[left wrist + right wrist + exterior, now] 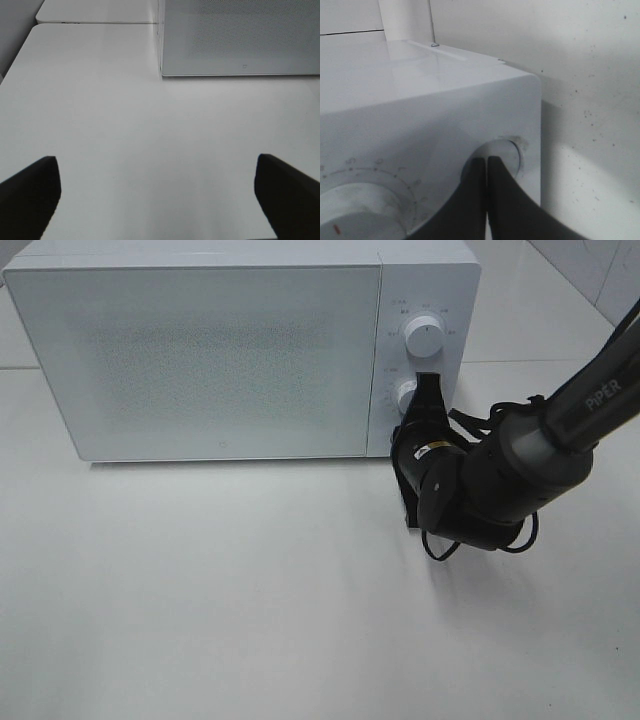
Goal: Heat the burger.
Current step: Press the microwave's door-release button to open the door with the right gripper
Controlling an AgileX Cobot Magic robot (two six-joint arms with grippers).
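Note:
The burger is out of view; the white microwave (200,350) stands with its frosted door closed. My right gripper (428,387) is shut, fingers pressed together, with the tips against the lower knob (405,396) on the control panel. The right wrist view shows these tips (486,161) meeting in front of that knob (509,151), with nothing between them. My left gripper (155,160) is open and empty, high over bare table in front of the microwave's corner (240,40). It does not show in the high view.
The upper knob (424,337) sits above the lower one on the panel. The microwave takes up the back of the white table (250,590). Open table lies beside the microwave's right side.

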